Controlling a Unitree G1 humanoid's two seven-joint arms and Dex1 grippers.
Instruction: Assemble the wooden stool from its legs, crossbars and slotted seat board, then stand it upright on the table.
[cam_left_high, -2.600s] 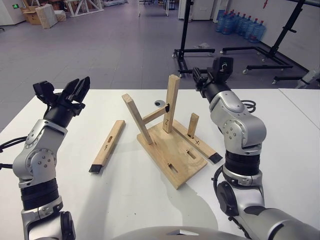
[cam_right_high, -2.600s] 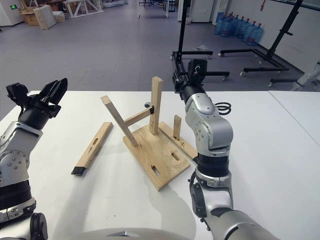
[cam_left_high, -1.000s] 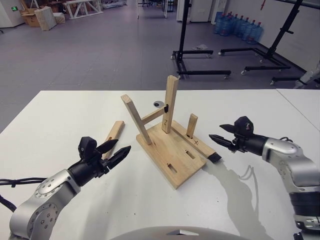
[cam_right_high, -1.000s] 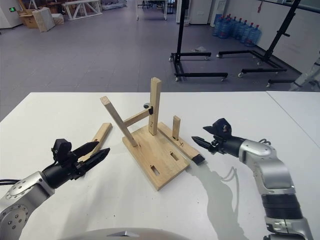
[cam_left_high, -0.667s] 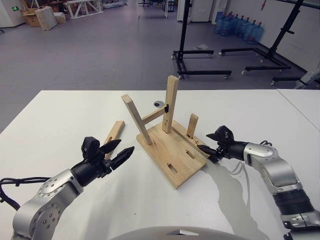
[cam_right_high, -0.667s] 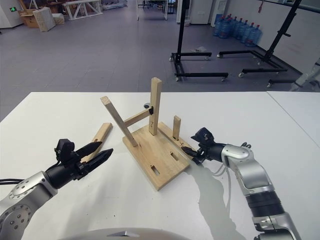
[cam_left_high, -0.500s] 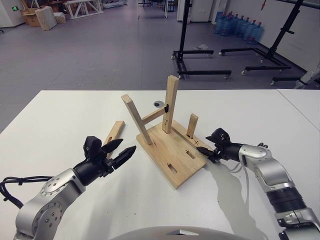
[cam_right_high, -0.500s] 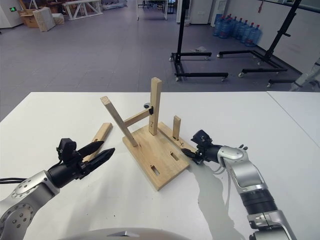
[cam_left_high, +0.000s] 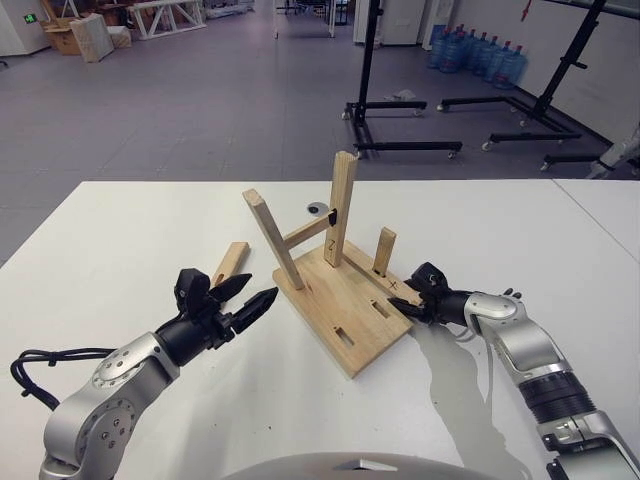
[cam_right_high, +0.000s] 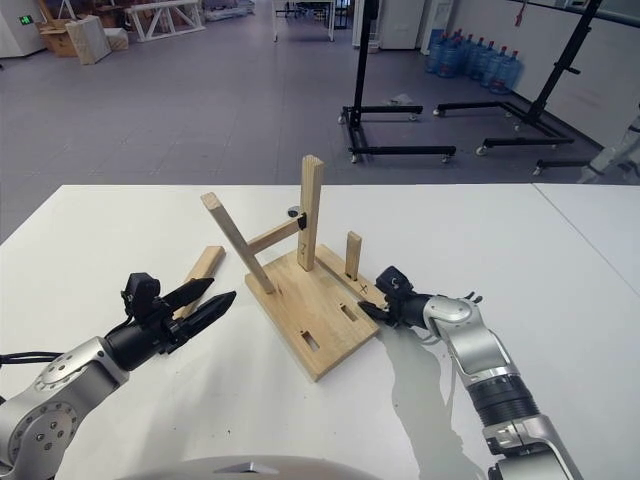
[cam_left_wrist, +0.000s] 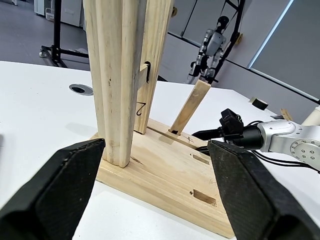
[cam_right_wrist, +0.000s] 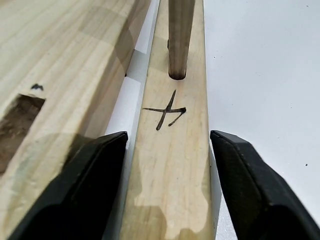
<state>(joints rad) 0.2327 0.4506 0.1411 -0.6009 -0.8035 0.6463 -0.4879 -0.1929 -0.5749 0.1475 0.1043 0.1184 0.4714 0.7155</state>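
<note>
The slotted seat board (cam_left_high: 347, 312) lies flat mid-table. Two legs stand in it, one tilted (cam_left_high: 271, 238) and one upright (cam_left_high: 341, 207), joined by a crossbar (cam_left_high: 306, 232). A third leg (cam_right_wrist: 169, 165), marked with a cross, lies along the board's right edge with a short crossbar (cam_left_high: 385, 250) standing in it. A loose leg (cam_left_high: 229, 266) lies left of the board. My right gripper (cam_left_high: 413, 305) is open, its fingers (cam_right_wrist: 85, 185) on either side of the lying leg's end. My left gripper (cam_left_high: 247, 300) hovers open, just left of the board, pointing at the tilted leg (cam_left_wrist: 112, 75).
A small round hole (cam_left_high: 318, 208) sits in the white tabletop behind the board. The table's front and far right are bare white surface. Black metal stands (cam_left_high: 375, 70) and water bottles stand on the floor beyond the table's far edge.
Both arms came down from raised poses. Over the last second the right gripper slid left onto the lying leg's end, and the left gripper crept toward the board.
</note>
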